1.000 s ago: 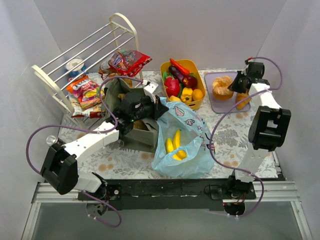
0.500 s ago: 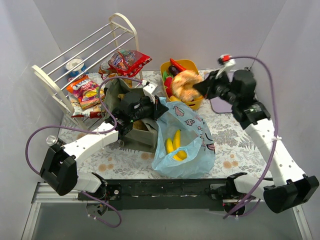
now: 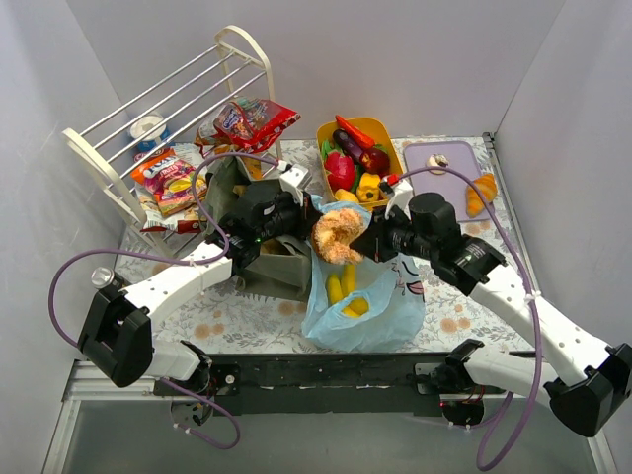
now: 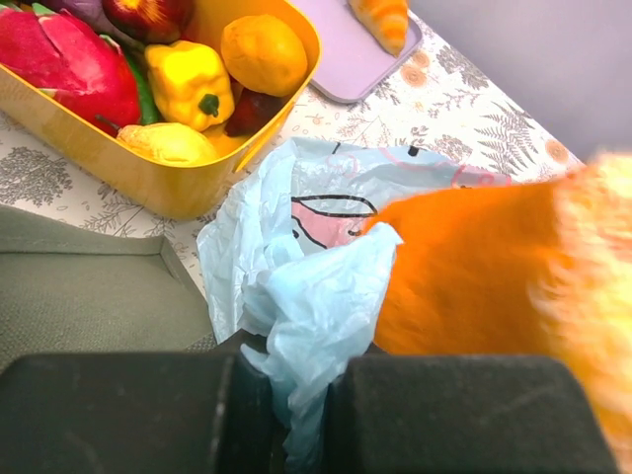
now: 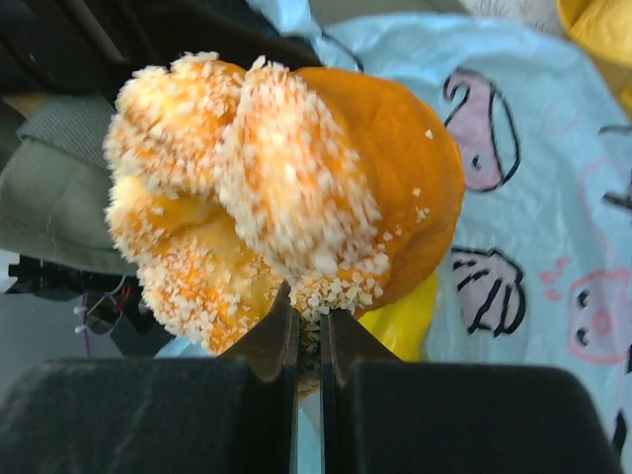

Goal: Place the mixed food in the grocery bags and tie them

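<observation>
The light-blue cartoon-print bag (image 3: pixel 380 301) lies open at the table's front centre with yellow bananas (image 3: pixel 343 286) inside. My left gripper (image 3: pixel 301 222) is shut on the bag's rim (image 4: pixel 296 296) and holds it up. My right gripper (image 3: pixel 370 242) is shut on the lower edge of an orange crumb-coated bun (image 3: pixel 338 235) and holds it just above the bag's mouth. In the right wrist view the bun (image 5: pixel 286 188) fills the frame above the gripper (image 5: pixel 308 341), with a banana (image 5: pixel 400 316) and the bag (image 5: pixel 533 197) below. The olive-green tote (image 3: pixel 259 257) stands left of the bag.
The yellow tub (image 3: pixel 379 129) of toy fruit and vegetables stands behind the bag. A purple tray (image 3: pixel 449 173) with a croissant (image 3: pixel 481 193) is at the back right. The white wire rack (image 3: pixel 158 109) with snack packets (image 3: pixel 255 120) stands at the back left.
My right arm has carried the bun from the purple tray leftward and up to just above the blue bag. My left gripper has kept its hold on the bag's rim.
</observation>
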`<state>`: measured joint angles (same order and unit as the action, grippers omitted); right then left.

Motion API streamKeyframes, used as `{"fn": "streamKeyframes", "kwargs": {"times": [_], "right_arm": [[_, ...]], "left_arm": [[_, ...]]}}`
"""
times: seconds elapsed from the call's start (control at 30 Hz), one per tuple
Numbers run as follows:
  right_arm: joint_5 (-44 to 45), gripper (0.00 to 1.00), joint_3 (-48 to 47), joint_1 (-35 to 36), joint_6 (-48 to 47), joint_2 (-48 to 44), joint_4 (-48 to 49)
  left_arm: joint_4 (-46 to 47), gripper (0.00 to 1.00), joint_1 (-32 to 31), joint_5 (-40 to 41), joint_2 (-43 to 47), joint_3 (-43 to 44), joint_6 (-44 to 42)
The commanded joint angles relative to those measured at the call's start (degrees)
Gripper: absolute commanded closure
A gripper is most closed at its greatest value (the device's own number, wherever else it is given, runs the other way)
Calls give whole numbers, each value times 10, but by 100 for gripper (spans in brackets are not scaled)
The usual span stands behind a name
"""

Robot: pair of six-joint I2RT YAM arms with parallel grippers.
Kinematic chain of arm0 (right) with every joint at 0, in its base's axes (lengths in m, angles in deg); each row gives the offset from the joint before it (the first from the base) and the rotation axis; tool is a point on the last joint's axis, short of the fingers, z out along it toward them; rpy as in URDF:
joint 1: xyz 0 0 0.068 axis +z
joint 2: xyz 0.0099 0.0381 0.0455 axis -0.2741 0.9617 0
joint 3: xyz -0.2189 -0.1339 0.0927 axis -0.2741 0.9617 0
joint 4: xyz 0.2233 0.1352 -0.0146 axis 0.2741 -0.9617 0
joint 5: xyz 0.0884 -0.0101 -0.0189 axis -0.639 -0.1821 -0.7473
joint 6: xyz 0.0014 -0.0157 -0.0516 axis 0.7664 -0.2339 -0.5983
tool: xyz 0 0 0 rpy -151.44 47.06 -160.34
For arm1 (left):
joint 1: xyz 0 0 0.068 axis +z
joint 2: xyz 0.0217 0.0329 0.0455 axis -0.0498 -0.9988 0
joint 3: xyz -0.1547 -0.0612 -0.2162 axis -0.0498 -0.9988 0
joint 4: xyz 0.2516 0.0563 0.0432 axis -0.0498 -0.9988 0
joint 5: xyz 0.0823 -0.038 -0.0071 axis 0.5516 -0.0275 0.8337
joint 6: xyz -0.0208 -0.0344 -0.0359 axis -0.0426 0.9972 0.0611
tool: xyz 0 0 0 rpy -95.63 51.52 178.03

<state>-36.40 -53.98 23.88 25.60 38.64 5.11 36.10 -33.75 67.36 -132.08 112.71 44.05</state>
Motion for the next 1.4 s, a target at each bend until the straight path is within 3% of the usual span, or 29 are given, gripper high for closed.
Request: {"fn": "streamKeyframes", "kwargs": {"times": [0.0, 0.23, 0.43, 0.47, 0.57, 0.6, 0.63, 0.7, 0.9, 1.03, 1.13, 1.37], "right_arm": [[-17, 99, 18, 23, 33, -32, -65], [7, 99, 3, 43, 18, -34, -136], [119, 99, -7, 51, -3, -10, -226], [138, 93, -11, 51, -4, -8, -234], [129, 54, -39, 52, -22, 7, -246], [122, 28, -50, 52, -25, 7, -245], [114, 17, -61, 51, -29, 12, -238], [82, 9, -115, 52, -43, 20, -231], [103, 11, -279, 30, -96, 93, -225], [110, 19, -307, -95, -134, 170, -189], [89, 22, -315, -150, -182, 222, -125], [169, 23, -443, -189, -228, 410, -142]], "left_arm": [[21, 100, -4, 0, 27, 4, -7], [21, 100, -4, -2, 28, 5, -5], [22, 100, -4, 0, 32, 4, -7], [23, 100, -4, 0, 31, 3, -7], [24, 100, -4, -1, 28, 2, -7], [24, 100, -4, -1, 28, 3, -7], [24, 100, -4, -1, 27, 3, -7], [24, 100, -5, -3, 24, 3, -5], [24, 100, -8, -5, 19, 2, -6], [24, 100, -10, -7, 16, 2, -6], [22, 100, -13, -3, 16, 2, -9], [22, 100, -15, -2, 14, 2, -9]]}}
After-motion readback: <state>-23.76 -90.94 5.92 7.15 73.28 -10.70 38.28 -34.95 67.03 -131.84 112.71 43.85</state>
